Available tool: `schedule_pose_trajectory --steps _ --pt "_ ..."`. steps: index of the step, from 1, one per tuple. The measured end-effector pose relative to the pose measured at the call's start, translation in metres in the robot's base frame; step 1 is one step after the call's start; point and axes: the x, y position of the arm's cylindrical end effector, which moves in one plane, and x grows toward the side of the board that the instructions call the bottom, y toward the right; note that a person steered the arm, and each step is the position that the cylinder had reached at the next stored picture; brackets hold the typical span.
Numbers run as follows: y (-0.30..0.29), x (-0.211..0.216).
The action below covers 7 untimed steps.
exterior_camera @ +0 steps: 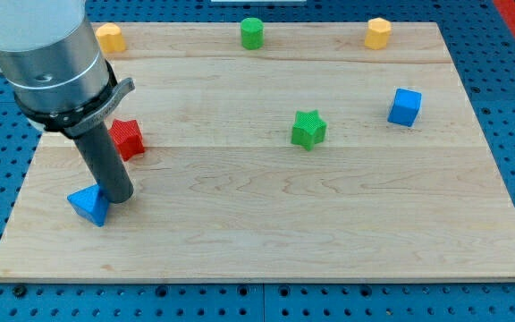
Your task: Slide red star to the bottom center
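Observation:
The red star (pixel 129 138) lies on the wooden board (pixel 266 233) at the view's left, partly hidden behind my rod. My tip (pixel 120 197) rests on the board just below the red star and right beside a blue triangular block (pixel 88 205), which sits at its left. The rod rises from the tip to the large grey arm body at the view's top left, which hides part of the board there.
A green star (pixel 308 129) lies at the board's middle right. A blue cube (pixel 405 106) is at the right. Along the top edge stand a yellow block (pixel 109 38), a green cylinder (pixel 252 33) and a yellow hexagonal block (pixel 378 33).

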Motion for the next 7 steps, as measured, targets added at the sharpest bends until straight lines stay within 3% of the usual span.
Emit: schedule_pose_trajectory --steps 5,7 --pt "0.041 -0.021" --pt "0.058 -0.056"
